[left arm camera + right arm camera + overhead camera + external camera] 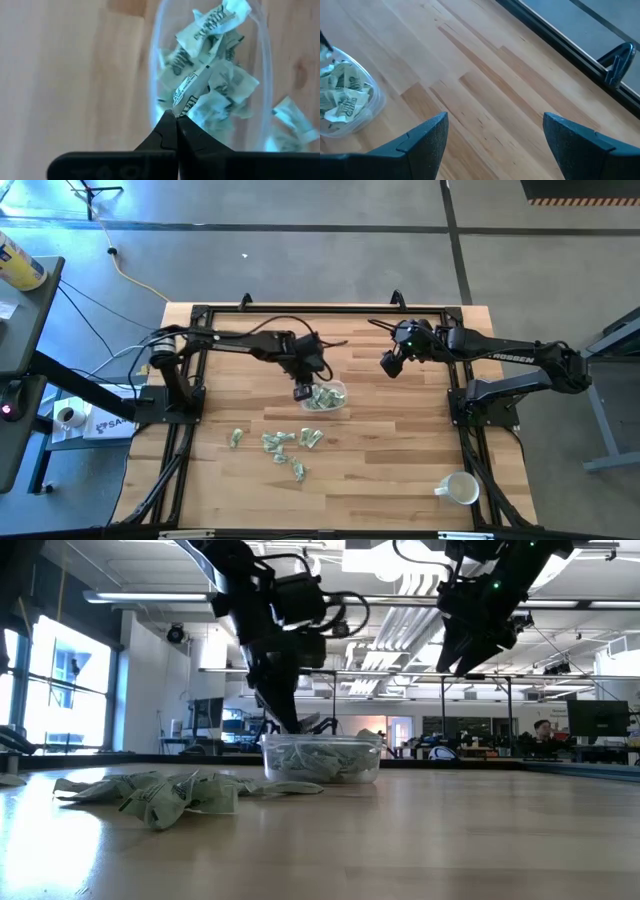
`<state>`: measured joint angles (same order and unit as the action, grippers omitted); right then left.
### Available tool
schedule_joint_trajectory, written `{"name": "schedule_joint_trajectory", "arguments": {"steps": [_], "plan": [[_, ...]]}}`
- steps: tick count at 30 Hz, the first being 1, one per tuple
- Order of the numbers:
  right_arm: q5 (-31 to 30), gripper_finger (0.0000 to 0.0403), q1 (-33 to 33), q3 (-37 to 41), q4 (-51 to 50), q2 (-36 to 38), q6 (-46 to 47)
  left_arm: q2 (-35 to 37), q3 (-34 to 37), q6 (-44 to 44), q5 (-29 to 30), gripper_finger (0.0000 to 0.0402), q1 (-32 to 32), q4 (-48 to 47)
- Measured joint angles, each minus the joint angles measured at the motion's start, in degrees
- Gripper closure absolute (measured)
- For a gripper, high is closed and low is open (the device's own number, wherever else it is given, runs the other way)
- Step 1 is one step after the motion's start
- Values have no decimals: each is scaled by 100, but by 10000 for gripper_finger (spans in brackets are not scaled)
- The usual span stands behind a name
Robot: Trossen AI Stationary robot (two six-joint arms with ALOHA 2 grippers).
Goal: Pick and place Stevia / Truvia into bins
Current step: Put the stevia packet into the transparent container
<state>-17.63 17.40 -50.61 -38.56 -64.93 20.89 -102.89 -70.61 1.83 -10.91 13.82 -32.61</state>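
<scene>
A clear shallow container (326, 397) sits mid-table, holding several green-and-white sweetener packets (220, 85). More packets (285, 443) lie loose on the wood, nearer the table's front edge. My left gripper (175, 116) is over the container's left rim, shut on one packet (192, 89). My right gripper (495, 135) hangs open, high above bare wood to the right of the container (347, 100), touching nothing. My left gripper pinches one packet by its end (180, 102) between the two fingertips (167, 127), coming from above and pointing down. The packet sticks out beyond the tips over the packets in the container; whether it rests on them, I cannot tell.
A white mug (460, 488) stands upright near the table's front right corner. Black frame rails (320, 310) run around the table. Bare wood lies between the container and the right arm's base (490, 405).
</scene>
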Motion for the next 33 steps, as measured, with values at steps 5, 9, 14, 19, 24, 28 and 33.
{"name": "schedule_joint_trajectory", "arguments": {"steps": [5, 9, 14, 19, 24, 28, 33], "plan": [[-58, 89, 33, 0, -27, 0, 9, -199, -218, -1086, -404, 376, -25, -71], [-113, 89, 33, 0, -57, 0, 93, -219, -206, -1850, -391, 377, -83, -102], [-112, 89, 33, 0, -60, 0, 104, -219, -210, -2534, -223, 356, -192, -102], [-110, 89, 33, 0, -64, 0, 45, -219, -210, -3104, 121, 285, -360, -343], [-110, 89, 22, 0, -92, 0, -120, -219, -320, -3358, 204, 216, -497, -878], [-101, 89, 22, 0, -90, 0, -293, -217, -711, -3353, 113, 180, -538, -1648], [-26, 89, 22, 0, -90, 0, -508, -58, -1292, -3040, 409, 166, -761, -2896]]}}
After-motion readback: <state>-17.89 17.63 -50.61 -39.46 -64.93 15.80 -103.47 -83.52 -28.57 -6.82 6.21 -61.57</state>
